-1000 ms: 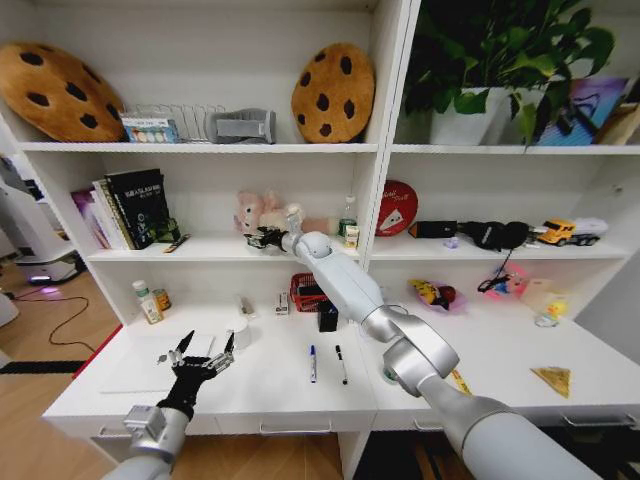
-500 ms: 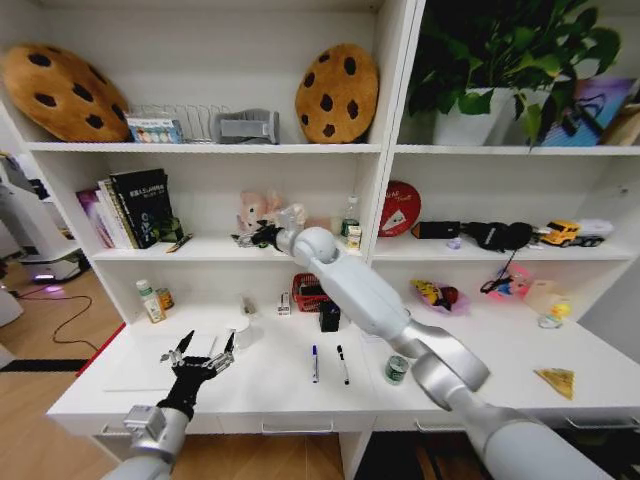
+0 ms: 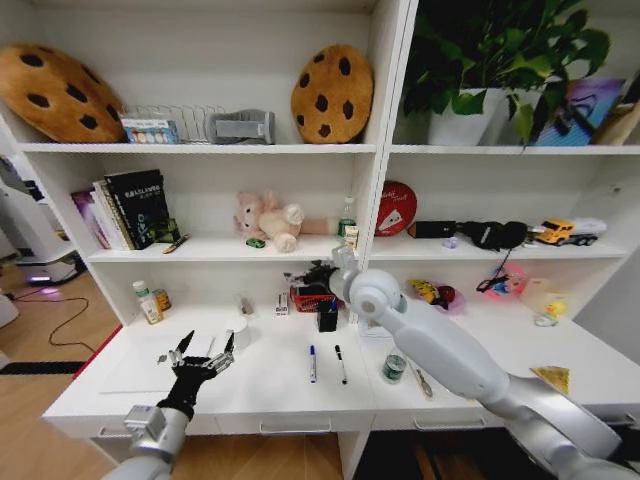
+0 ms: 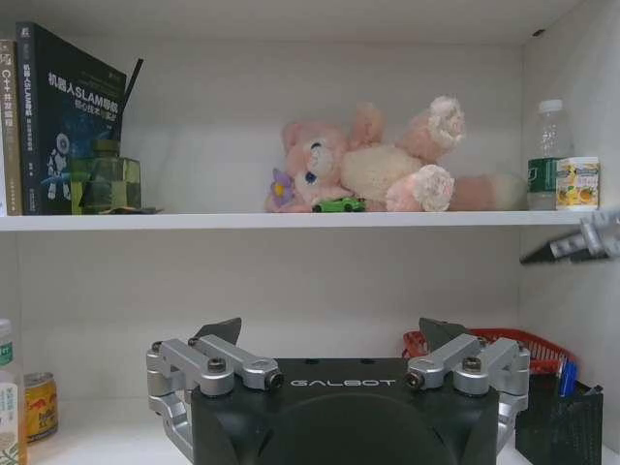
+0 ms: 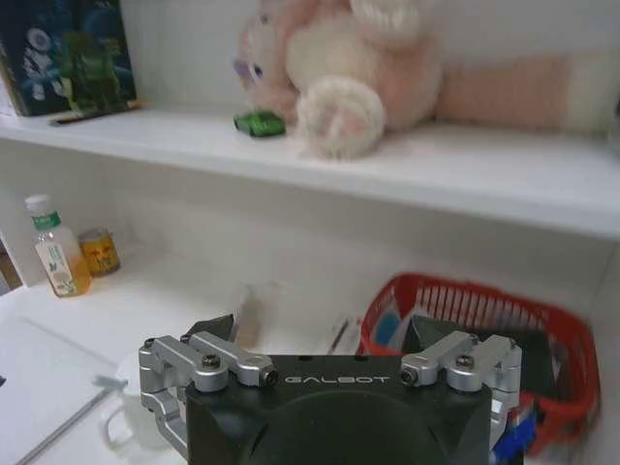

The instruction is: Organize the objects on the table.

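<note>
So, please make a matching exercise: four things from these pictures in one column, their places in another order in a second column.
Things:
1. green toy car
2. two marker pens
3. teal can
4. left gripper

Places:
A. hovering over the table's left end, open
B. lying side by side on the table
C. on the shelf beside the pink plush bear
D. standing on the table under the right arm

Pairs: 1-C, 2-B, 3-D, 4-A
</note>
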Available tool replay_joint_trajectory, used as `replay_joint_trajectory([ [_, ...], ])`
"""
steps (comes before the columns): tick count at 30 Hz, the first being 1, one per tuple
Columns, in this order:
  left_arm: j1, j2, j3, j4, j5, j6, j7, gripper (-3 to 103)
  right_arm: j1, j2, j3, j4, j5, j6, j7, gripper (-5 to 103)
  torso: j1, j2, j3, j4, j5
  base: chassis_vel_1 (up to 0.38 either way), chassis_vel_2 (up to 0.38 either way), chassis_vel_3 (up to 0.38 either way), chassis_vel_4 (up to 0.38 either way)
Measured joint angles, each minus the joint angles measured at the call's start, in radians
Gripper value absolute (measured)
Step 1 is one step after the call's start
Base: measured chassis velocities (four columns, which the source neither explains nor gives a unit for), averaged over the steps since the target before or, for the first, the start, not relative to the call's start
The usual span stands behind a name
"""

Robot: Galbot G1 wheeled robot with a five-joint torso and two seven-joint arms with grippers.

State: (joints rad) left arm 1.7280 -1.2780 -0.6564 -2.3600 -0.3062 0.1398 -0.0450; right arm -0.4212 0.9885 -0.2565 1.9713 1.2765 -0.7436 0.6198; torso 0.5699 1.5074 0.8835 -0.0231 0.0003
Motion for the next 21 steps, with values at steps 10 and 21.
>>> replay_joint_trajectory([
  [10,0.000,0.000,0.000,0.000,0.000,0.000,0.000,100,-0.252,0.069,0.056,-0.021,-0.039,0.058,0.150,100,0.000,0.000,0.000,-0.0001,-0.0004,0.000,0.000,0.000,0.000],
  [21,0.000,0.000,0.000,0.000,0.000,0.000,0.000,100,-0.382,0.194,0.087,-0.106,-0.106,0.065,0.159,100,0.000,0.000,0.000,-0.0001,-0.0005,0.000,0.000,0.000,0.000],
])
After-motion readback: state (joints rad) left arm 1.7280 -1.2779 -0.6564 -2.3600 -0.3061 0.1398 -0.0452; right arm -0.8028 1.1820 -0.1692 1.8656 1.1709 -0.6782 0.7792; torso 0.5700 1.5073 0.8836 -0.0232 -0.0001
